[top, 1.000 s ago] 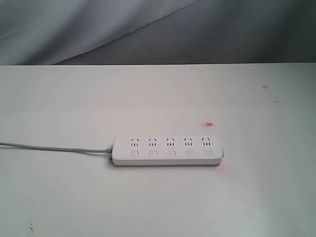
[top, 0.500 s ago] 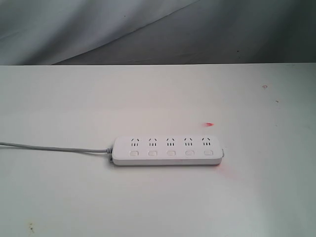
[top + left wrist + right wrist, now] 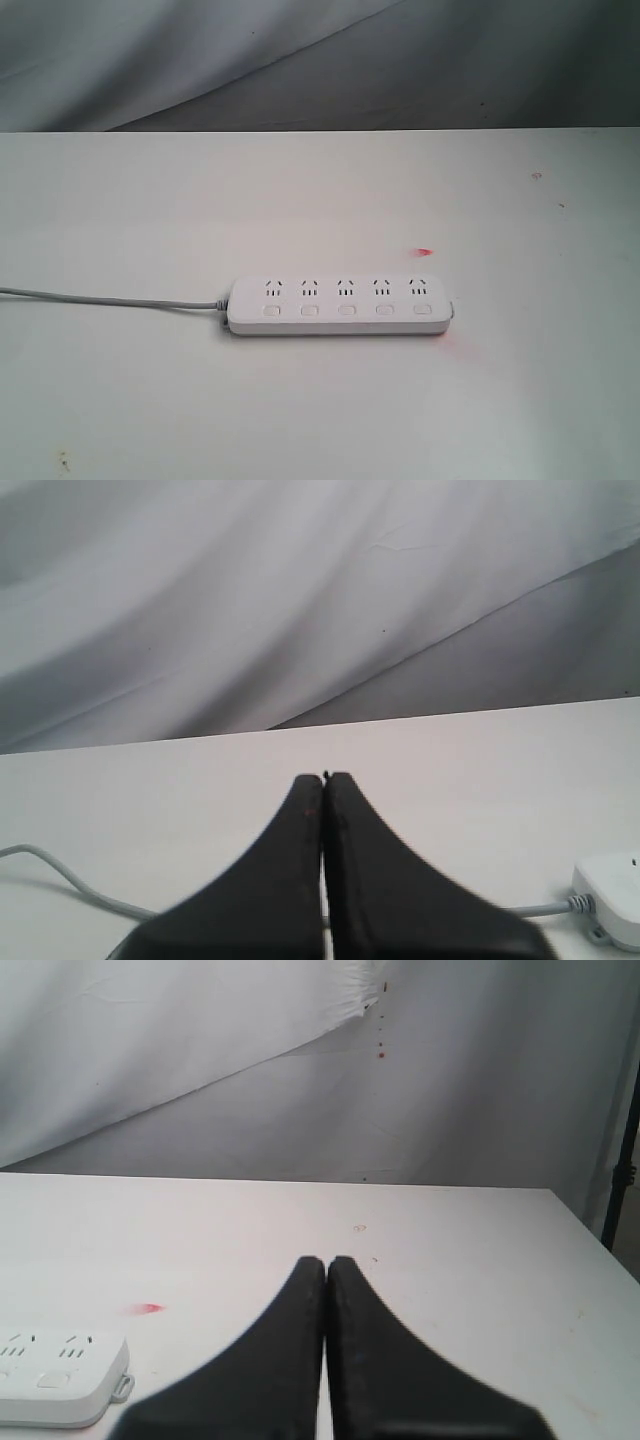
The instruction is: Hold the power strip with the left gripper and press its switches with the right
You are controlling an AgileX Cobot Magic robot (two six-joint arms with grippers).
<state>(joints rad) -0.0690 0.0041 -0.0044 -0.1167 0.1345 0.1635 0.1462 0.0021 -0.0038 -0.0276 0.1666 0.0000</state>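
While neither arm shows in the exterior view, the power strip (image 3: 340,306) lies flat and untouched on the white tabletop (image 3: 320,180), about midway between the left and right edges and closer to the edge nearest that camera than to the edge under the grey backdrop (image 3: 300,60). Its thin cord (image 3: 110,298) trails off toward the left edge, and a small red mark (image 3: 424,252) sits just beyond the strip's right end. Over on the wrist cameras, the left gripper (image 3: 323,778) has its two black fingers pressed together with nothing between them, and the right gripper (image 3: 326,1259) is likewise closed and empty; each sees only one end of the strip, well apart from its tips. So the step in hand looks like the approach, with nothing yet held. To do it well, the left gripper should spread its fingers first, come down at the cord end and pinch across the narrow width, clear of the five switches (image 3: 346,311) along the near side. The right can keep its tips together as a blunt poker, pressing each button straight down so the strip doesn't skid.
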